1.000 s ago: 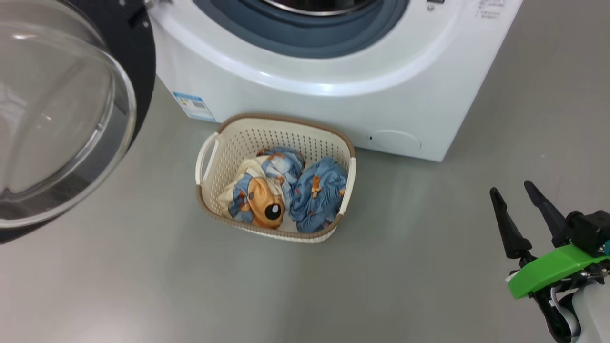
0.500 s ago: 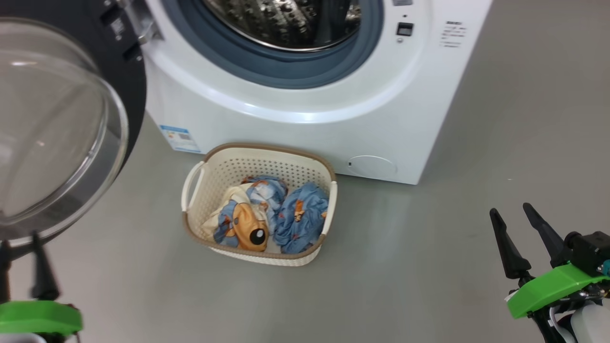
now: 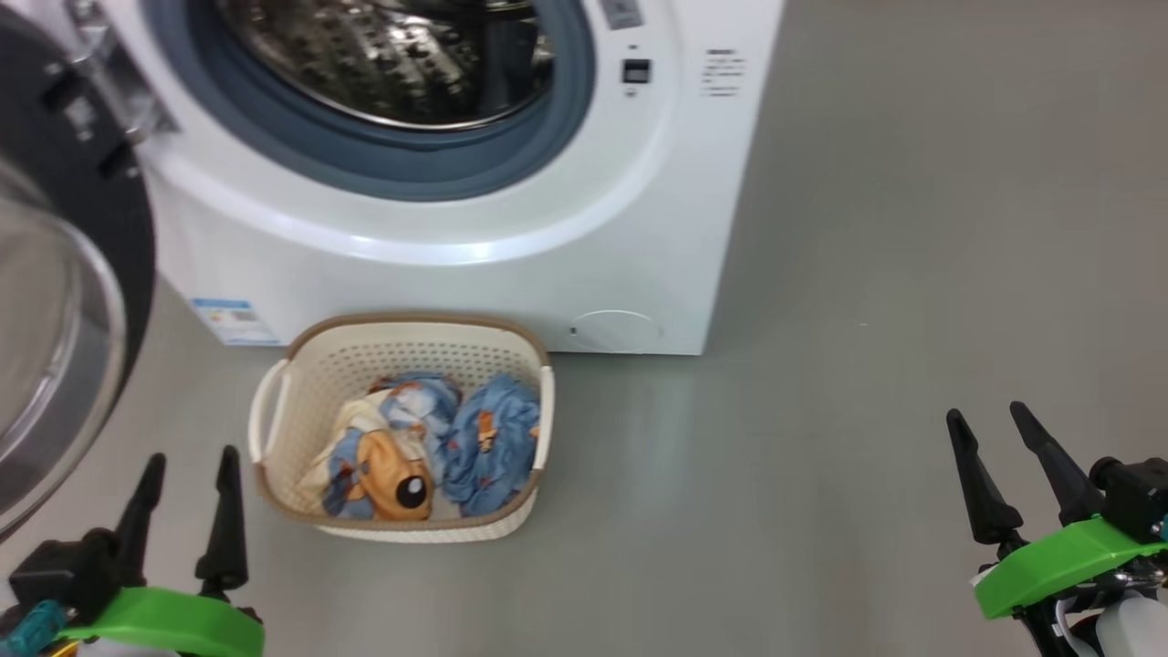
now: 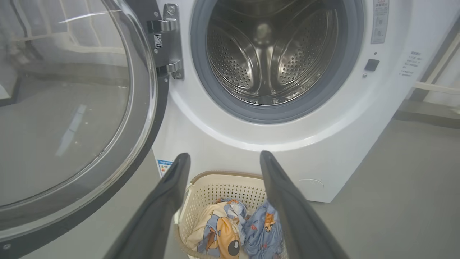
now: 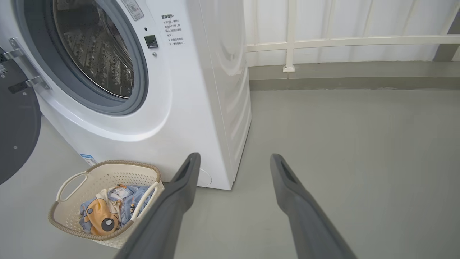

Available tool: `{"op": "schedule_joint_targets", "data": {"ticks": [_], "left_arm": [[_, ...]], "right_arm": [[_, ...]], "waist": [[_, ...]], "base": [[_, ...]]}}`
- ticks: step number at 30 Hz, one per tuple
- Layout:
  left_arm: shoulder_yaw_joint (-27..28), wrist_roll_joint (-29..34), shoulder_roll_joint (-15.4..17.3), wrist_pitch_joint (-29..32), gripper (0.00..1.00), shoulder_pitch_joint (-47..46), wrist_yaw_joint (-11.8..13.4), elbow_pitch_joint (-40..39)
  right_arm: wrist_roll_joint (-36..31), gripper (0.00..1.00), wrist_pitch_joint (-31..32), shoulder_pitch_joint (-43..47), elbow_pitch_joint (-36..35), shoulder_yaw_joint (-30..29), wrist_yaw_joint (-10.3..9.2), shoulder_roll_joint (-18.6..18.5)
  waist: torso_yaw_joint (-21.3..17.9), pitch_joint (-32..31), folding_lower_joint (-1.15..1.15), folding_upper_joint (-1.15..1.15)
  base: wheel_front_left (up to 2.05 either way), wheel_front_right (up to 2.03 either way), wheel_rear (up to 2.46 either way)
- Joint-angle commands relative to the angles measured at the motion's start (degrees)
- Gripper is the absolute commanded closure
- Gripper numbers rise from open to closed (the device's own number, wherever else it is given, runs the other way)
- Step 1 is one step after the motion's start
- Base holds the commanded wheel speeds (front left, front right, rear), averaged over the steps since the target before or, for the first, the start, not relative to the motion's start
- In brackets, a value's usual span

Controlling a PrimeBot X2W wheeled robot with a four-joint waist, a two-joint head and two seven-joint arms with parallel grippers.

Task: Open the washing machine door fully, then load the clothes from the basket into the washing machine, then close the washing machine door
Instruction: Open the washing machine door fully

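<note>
Left gripper (image 3: 190, 461) spread wide, empty, low just left of the basket (image 3: 411, 321); pointed toward the clothes (image 3: 429, 447) in its wrist view, likely lining up a first grab. Right gripper (image 3: 985, 412) also wide, empty, well apart over bare floor (image 3: 867, 274), parked clear. Washing machine door (image 4: 72, 108) swung out left, drum (image 4: 266, 54) bare: loading not begun. Clothes all in basket, just in front of washing machine (image 3: 511, 265). Versus a second ago: camera turned, scene shifted left; left gripper newly in head view; basket unmoved against machine.
</note>
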Motion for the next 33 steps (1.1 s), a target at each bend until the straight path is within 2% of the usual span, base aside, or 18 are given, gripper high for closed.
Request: {"op": "schedule_joint_targets", "data": {"ticks": [1, 13, 21, 33], "left_arm": [[1.4, -0.5, 1.9, -0.4, 0.00, -0.5, -0.1, -1.6], [-2.4, -2.3, 3.0, -0.4, 0.00, -0.1, -0.1, -2.8], [-3.5, -3.1, 4.1, -0.4, 0.00, 0.0, -0.1, -3.7], [-4.4, -4.1, 4.8, -0.4, 0.00, -0.2, -0.1, -3.9]], "right_arm": [[-0.1, 0.00, -0.7, 0.3, -1.5, 0.7, 0.09, -0.6], [0.1, 0.00, -0.7, 0.5, -1.9, -0.5, 0.09, -0.2], [0.0, 0.00, -0.7, 0.6, -2.2, -1.2, 0.09, 0.2], [-0.1, 0.00, -0.7, 0.1, -2.2, -1.2, 0.09, 0.6]], "waist": [[-2.9, -0.5, 0.00, 0.00], [-8.4, -0.7, 0.00, 0.00], [-9.4, -0.2, 0.00, 0.00], [-9.0, 0.3, 0.00, 0.00]], "base": [[0.00, 0.00, 0.00], [0.00, 0.00, 0.00], [0.00, 0.00, 0.00], [0.02, -0.07, 0.05]]}}
